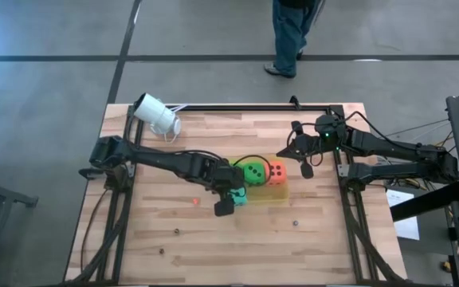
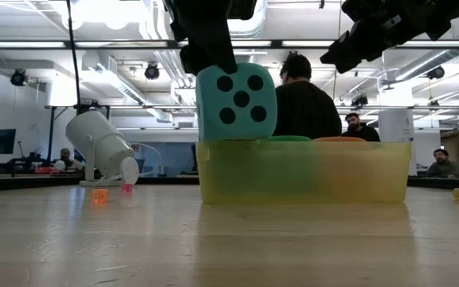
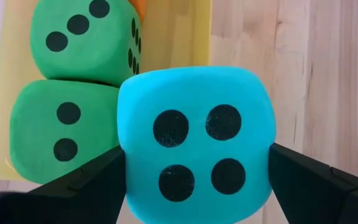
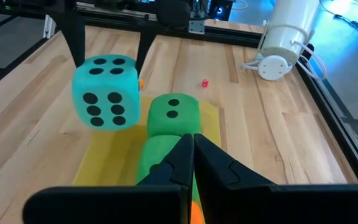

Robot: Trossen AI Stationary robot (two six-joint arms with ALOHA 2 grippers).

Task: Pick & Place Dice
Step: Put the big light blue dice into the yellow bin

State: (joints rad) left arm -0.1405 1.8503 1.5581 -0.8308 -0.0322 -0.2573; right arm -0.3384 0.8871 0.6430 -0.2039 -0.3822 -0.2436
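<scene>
Currently we see the left gripper [image 3: 194, 177] clasping the soft teal foam die [image 3: 194, 143] above the left end of the translucent yellow plastic tray [image 2: 305, 171] | two green foam dice [image 3: 79, 40] already inside | right gripper [image 4: 191, 158] clenched, empty, far right | we judge the die light, squashy; grip flat opposite faces.

A grey floor [image 1: 46, 48] crossed by dark lines surrounds the wooden table [image 1: 325, 239]. A person [image 1: 292, 36] in jeans stands beyond its far edge. Level across the table, seated people [image 2: 301, 104], white ceiling ducts [image 2: 126, 76] and bright strip lights [image 2: 445, 44] fill the room.
</scene>
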